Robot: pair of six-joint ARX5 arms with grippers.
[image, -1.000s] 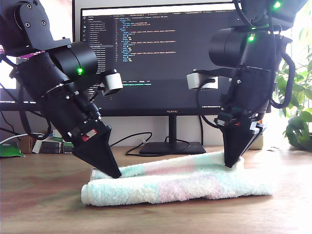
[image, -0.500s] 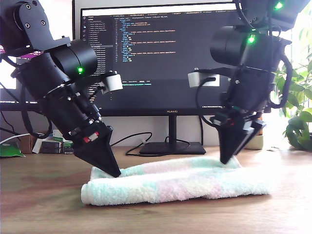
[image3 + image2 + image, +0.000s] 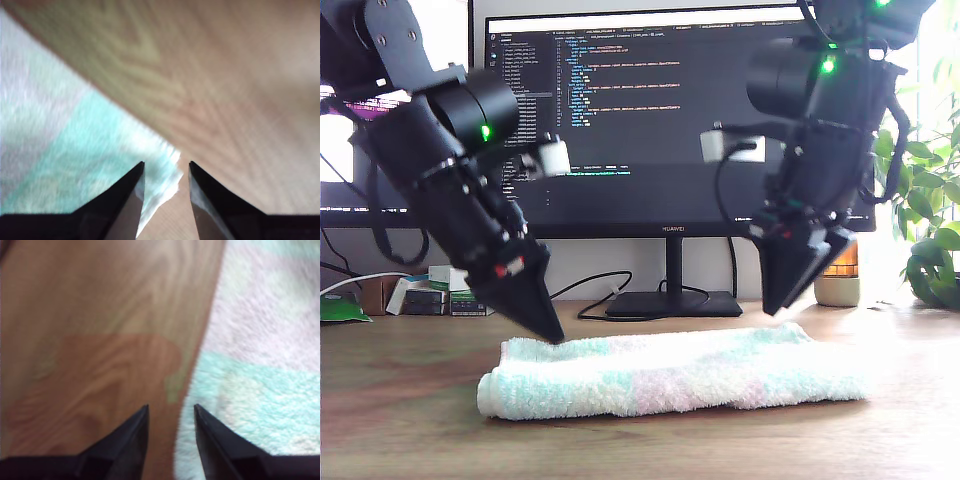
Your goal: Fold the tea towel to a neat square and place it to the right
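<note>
Folded tea towel (image 3: 670, 372) flat on desk (image 3: 410, 420), my first gripper (image 3: 170, 412) and second gripper (image 3: 166, 167) slightly parted, empty

Both wrist views are blurred, but the pile of the fluffy mint-and-pink terry tea towel (image 3: 260, 365) still shows; no lettering can be read. In the exterior view, the code on the black monitor (image 3: 660, 110) is too small to read, and the picture's top edge cuts off both black arms.

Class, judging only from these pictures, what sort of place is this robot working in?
Probably an office or lab desk: a monitor showing code, cables on a wooden desk, a houseplant beside it.
</note>
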